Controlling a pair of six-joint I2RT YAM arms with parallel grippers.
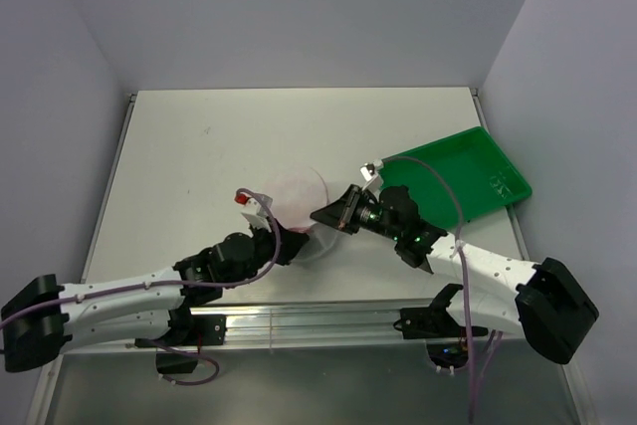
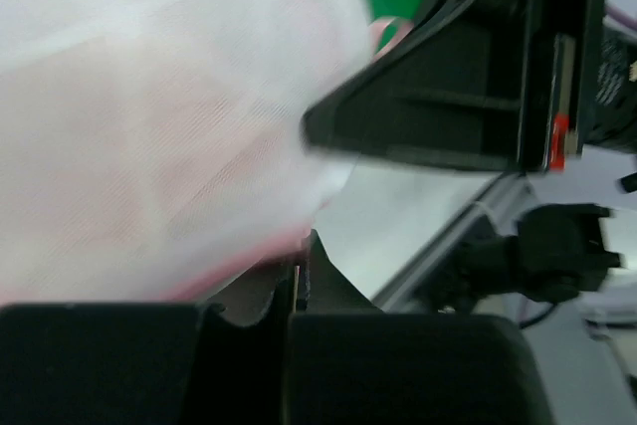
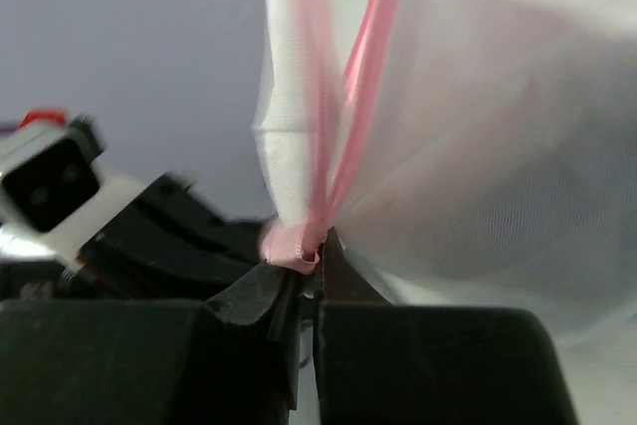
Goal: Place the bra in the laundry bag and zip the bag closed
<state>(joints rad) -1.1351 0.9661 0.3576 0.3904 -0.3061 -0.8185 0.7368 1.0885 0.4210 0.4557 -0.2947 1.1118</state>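
Both the left pincer (image 2: 300,281) and right pincer (image 3: 311,268) pinch the laundry bag's (image 1: 297,194) pink rim; bra (image 2: 169,166) blurred inside.

The laundry bag (image 2: 149,116) is blurred and cropped by the frame.

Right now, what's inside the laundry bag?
Through the white mesh of the bag, pale pink fabric shows, probably the bra. The mesh blurs its shape, so I can't tell whether all of it is in.
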